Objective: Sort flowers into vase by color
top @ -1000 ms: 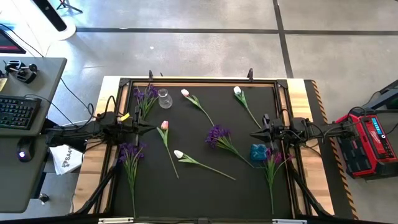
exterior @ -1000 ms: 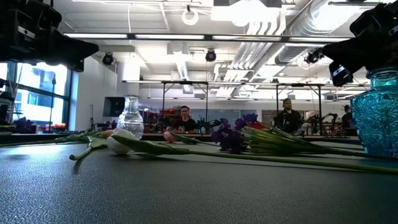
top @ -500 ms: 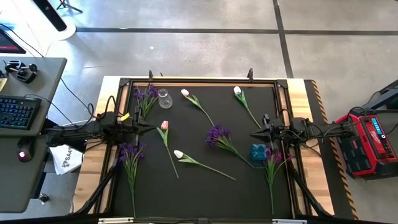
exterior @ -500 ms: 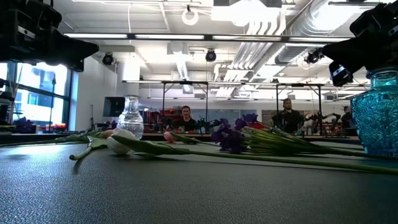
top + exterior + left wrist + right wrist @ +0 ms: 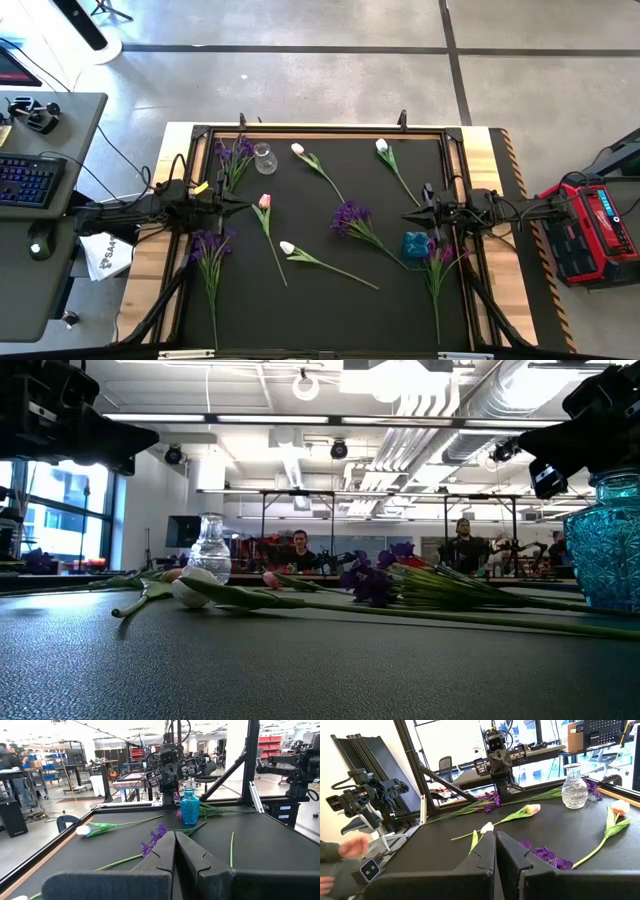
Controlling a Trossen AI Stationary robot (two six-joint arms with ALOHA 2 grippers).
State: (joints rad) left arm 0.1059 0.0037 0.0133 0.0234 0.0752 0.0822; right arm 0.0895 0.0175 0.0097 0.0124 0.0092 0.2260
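Well apart: flowers [image 5: 352, 218], left gripper [image 5: 245, 203].

Both arms parked low, fingers pressed together.

The left gripper [image 5: 243, 203] reaches in from its side, its tip aimed straight across at the right gripper [image 5: 407, 215], which faces it in mirror pose; each arm lies stretched out level, with no gap between the jaws.

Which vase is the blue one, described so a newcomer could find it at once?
On the black mat, look to the right edge, just below the shut right gripper. The blue vase stands there among purple sprays. It is turquoise textured glass; the only other vase is clear and sits at the far left corner.
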